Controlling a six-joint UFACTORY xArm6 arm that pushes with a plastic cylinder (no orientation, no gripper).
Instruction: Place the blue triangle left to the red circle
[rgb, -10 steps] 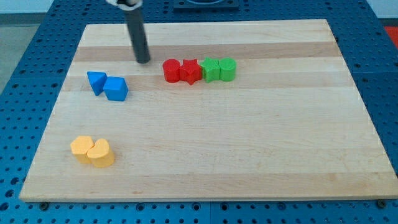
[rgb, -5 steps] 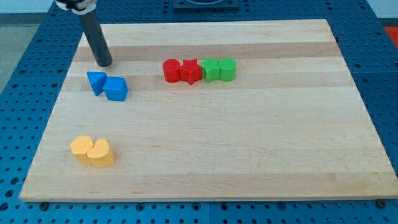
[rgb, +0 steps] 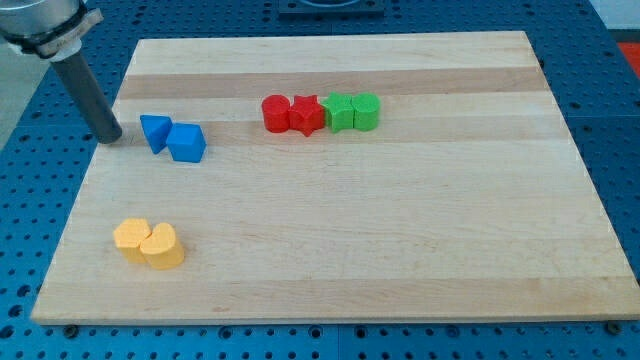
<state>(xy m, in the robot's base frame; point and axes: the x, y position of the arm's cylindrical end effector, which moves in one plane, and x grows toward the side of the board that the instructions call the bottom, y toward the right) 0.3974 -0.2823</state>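
Observation:
The blue triangle (rgb: 154, 131) lies at the view's upper left, touching a blue cube (rgb: 187, 143) on its right. The red circle (rgb: 276, 113) is the left end of a row near the view's top middle. My tip (rgb: 109, 136) rests at the board's left edge, a short gap left of the blue triangle, not touching it. The dark rod rises from it toward the view's top left.
Right of the red circle, in one touching row, are a red star (rgb: 307, 114), a green block (rgb: 340, 112) and a green cylinder (rgb: 366, 111). A yellow pair (rgb: 148, 243) lies at the view's lower left. The wooden board (rgb: 400, 230) sits on a blue perforated table.
My tip has moved leftward and slightly down, from near the red circle, above the blue blocks, to the left side of the blue triangle. No block has moved.

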